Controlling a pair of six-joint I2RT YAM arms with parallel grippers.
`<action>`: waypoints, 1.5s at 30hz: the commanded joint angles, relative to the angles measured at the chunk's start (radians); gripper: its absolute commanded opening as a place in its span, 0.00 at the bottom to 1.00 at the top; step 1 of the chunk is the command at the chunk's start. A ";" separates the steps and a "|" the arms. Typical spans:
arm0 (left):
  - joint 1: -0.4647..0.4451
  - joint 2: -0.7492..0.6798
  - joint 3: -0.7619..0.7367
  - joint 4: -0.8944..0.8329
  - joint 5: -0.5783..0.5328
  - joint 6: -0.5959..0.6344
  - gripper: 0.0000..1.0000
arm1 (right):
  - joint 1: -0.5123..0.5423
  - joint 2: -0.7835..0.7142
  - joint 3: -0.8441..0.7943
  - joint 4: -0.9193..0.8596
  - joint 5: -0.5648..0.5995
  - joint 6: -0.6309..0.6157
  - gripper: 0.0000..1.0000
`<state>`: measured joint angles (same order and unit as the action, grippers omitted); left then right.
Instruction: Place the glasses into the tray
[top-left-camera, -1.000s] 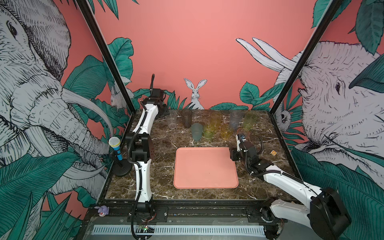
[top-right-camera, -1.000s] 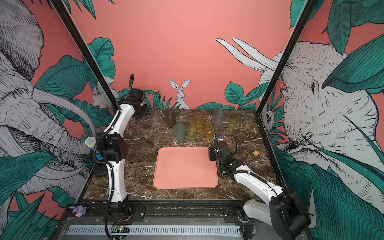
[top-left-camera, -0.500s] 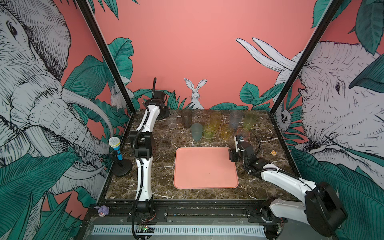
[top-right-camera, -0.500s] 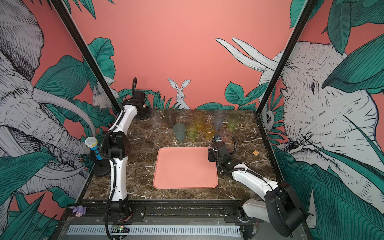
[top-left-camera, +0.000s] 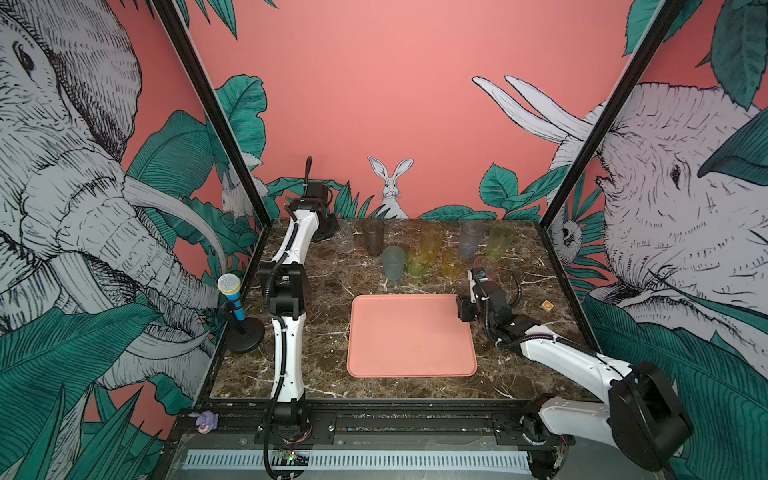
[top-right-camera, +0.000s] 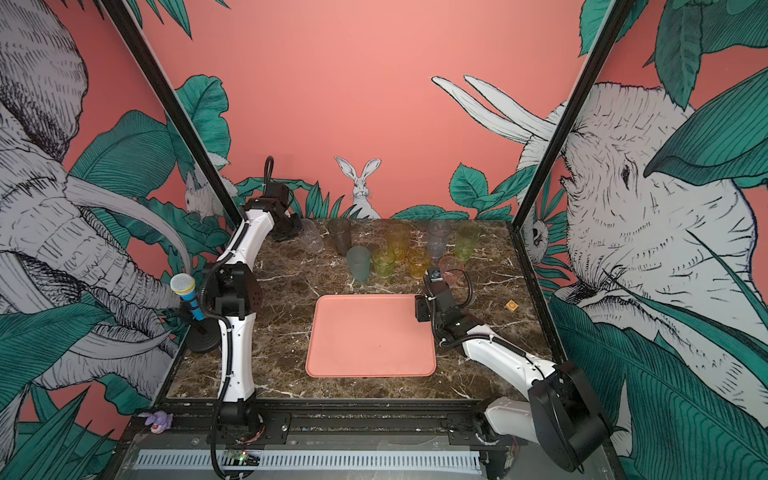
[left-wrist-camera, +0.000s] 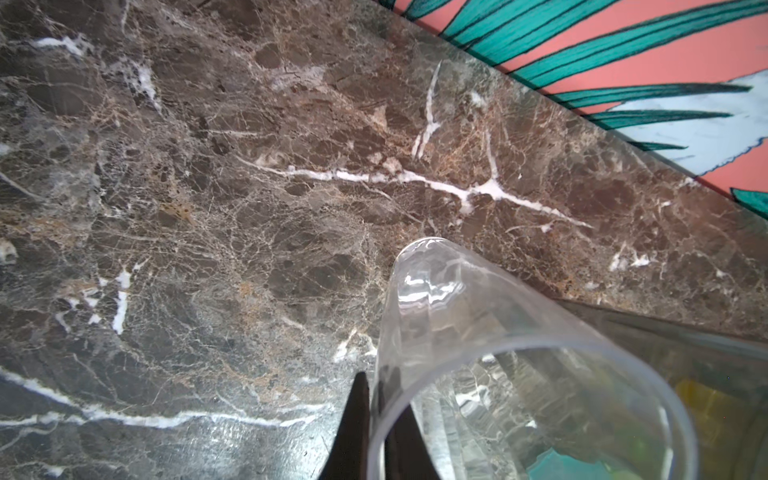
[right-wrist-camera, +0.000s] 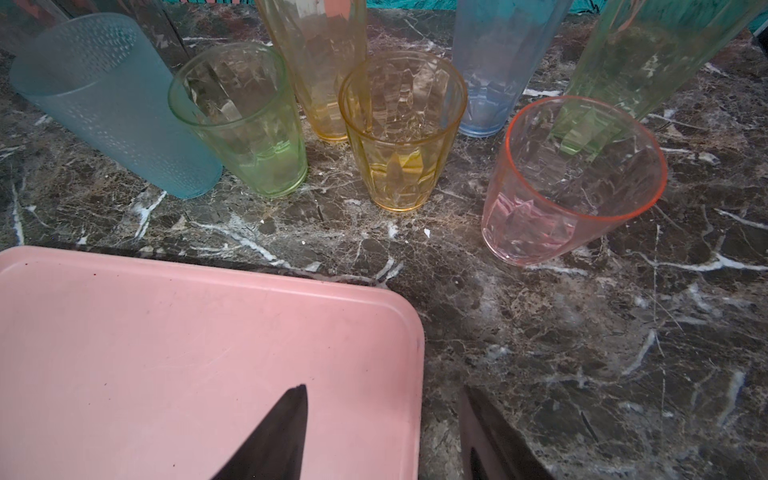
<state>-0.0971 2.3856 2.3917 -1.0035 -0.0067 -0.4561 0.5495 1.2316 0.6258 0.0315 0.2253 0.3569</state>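
The flat salmon-pink rectangular tray (top-left-camera: 411, 334) with rounded corners lies bare on the brown white-veined marble tabletop (top-left-camera: 328, 286), nearest the camera in both top views. The right gripper (right-wrist-camera: 382, 432) hangs over the tray's far right corner; in the right wrist view one dark finger (right-wrist-camera: 270, 436) is above the pink surface and its partner above the marble just outside the rim, the jaws parted with nothing between them.

Just beyond this claw stands the short pink faceted tumbler (right-wrist-camera: 573, 178), upright and apart from the fingers. To the pink one's side, farther from the claw, follow a short amber tumbler (right-wrist-camera: 401, 133), a short yellow-green tumbler (right-wrist-camera: 243, 120) and a frosted grey-teal dimpled tumbler (right-wrist-camera: 112, 104). All stand on the marble, off the tray.

Behind them is a back row: a tall amber tumbler (top-left-camera: 431, 240), a tall grey-lilac tumbler (top-left-camera: 470, 239), a tall yellow-green tumbler (top-left-camera: 498, 241) and a smoky dark tumbler (top-left-camera: 372, 235).

Farthest, at the back left corner, the left gripper (left-wrist-camera: 374, 432) is clenched on the rim wall of the clear tall tumbler (left-wrist-camera: 478, 353), one finger outside the wall and one inside. The tumbler leans in a top view (top-right-camera: 312, 237), just beside the smoky one.
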 joint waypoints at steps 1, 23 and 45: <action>0.006 -0.118 -0.035 -0.078 0.007 0.041 0.00 | -0.003 -0.006 0.020 0.009 0.005 0.010 0.60; -0.178 -0.665 -0.358 -0.408 -0.059 0.173 0.00 | -0.003 -0.029 0.000 0.017 0.020 0.017 0.60; -0.359 -0.711 -0.660 -0.258 -0.059 0.055 0.00 | -0.003 0.005 0.003 0.027 0.021 0.020 0.61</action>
<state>-0.4557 1.6958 1.7462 -1.3048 -0.0608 -0.3691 0.5495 1.2263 0.6254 0.0334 0.2329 0.3672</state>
